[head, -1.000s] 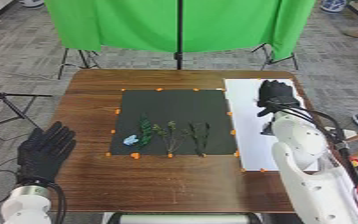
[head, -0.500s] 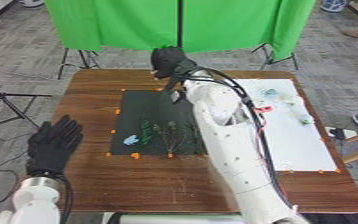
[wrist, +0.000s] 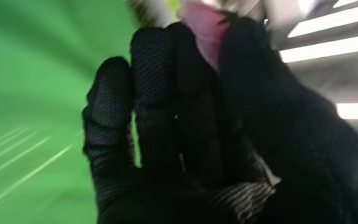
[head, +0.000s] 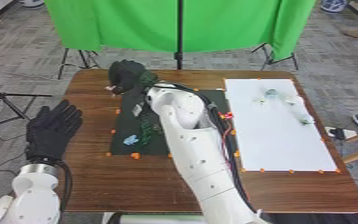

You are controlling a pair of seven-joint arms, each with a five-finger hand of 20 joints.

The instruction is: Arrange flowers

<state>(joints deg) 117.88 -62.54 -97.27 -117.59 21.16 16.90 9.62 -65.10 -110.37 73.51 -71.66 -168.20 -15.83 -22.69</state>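
1. The right hand [head: 127, 76] is held over the far left part of the brown table [head: 91, 187], beyond the dark mat's far left corner.
2. In the right wrist view, a pink flower [wrist: 207, 30] is pinched between the thumb and the fingers of that hand; the thumb is pressed in close, and the fingers are kept nearly straight and side by side.
3. The middle of the dark mat [head: 127, 107] is crossed by the right arm [head: 198, 150], by which part of what lies there is hidden.
4. A blue flower [head: 131, 140] is laid on the mat near its near left corner. Just to the right of it, a green sprig [head: 145, 132] is stretched lengthwise, beside the arm.
5. The left hand [head: 53, 129] is held at the table's left side, well apart from the mat, with its fingers straight and slightly spread.
6. The right side of the table is covered by a white sheet [head: 278, 145]; pale flowers [head: 271, 93] are spread on its far half, some near its right edge.
7. The mat and the sheet are edged with small orange pieces [head: 135, 155].
8. Beyond the table, a green cloth [head: 122, 30] is hung behind a thin black pole [head: 180, 35].
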